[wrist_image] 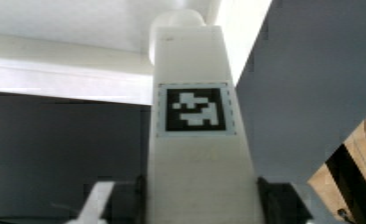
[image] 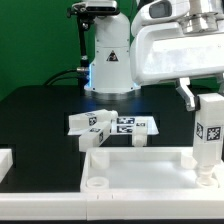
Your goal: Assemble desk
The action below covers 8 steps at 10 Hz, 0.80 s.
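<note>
Arm hangs in from one o'clock in the exterior view, its bulky white wrist above the black tabletop. The pincer is clamped on an upright desk leg at four o'clock. The leg's lower end meets the near right corner of the desk panel, which lies flat at six o'clock; whether it sits in a socket I cannot tell. Loose legs lie bunched at the centre, near the panel's far rim, with bare tabletop open toward nine o'clock. The held leg's tag shows a black-and-white block pattern.
</note>
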Tool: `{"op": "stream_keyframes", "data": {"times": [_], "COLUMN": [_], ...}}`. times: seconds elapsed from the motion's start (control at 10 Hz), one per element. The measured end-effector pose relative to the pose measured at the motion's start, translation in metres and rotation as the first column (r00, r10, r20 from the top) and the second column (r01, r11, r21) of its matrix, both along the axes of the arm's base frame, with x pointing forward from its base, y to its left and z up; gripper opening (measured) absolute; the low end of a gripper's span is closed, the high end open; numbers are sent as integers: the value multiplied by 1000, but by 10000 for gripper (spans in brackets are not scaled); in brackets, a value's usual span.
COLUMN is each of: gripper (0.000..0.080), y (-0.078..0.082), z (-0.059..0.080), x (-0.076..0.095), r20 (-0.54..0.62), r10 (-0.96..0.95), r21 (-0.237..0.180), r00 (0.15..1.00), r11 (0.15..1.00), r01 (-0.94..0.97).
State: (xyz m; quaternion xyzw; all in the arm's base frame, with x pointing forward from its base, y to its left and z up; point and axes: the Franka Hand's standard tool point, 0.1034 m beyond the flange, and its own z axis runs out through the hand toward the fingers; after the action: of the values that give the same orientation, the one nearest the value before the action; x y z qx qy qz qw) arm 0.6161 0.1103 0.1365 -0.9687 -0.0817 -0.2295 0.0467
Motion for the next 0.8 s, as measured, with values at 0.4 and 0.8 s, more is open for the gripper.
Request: {"op": "stream_keyframes", "data": {"times": [0.4,0.8], "gripper": [285,285], "y": [-1,-2], "z": [0,-1], "x": [8,12], "r20": [16,46], "r10": [8,18], "r21": [-2,-7], "r00": [1000,999], "r11": [1000,1000], "r01": [-8,-18]}}
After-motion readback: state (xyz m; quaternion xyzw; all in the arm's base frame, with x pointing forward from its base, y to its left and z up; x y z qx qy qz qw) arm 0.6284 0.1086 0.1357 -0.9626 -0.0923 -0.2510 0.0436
